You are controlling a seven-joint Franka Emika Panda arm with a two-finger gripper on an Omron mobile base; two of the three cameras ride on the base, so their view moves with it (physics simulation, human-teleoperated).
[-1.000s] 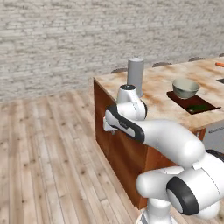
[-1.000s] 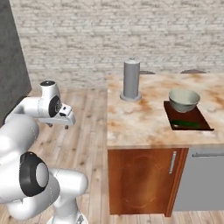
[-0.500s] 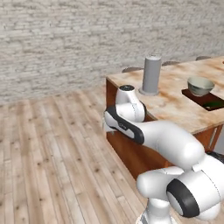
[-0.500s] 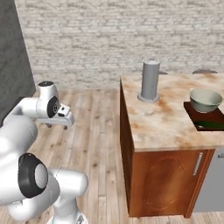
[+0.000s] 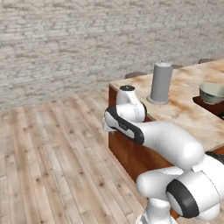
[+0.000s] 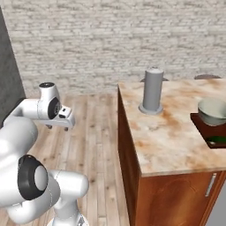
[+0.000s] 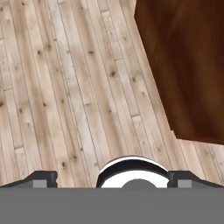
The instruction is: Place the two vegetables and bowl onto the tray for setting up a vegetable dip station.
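Jaws spread, empty over wood floor (image 7: 65,87); right base view shows bowl (image 6: 212,110) on tray (image 6: 204,129).

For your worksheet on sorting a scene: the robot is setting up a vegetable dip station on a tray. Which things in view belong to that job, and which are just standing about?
Part of the job:
- bowl, sitting on the tray
- tray
- dark green vegetable, on the tray
- gripper, open, over the floor

Just standing about:
- tall grey cylinder
- counter

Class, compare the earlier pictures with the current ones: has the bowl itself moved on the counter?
No. The bowl sits on the tray, at the same spot relative to the grey cylinder. The whole scene slid right because the base drove.
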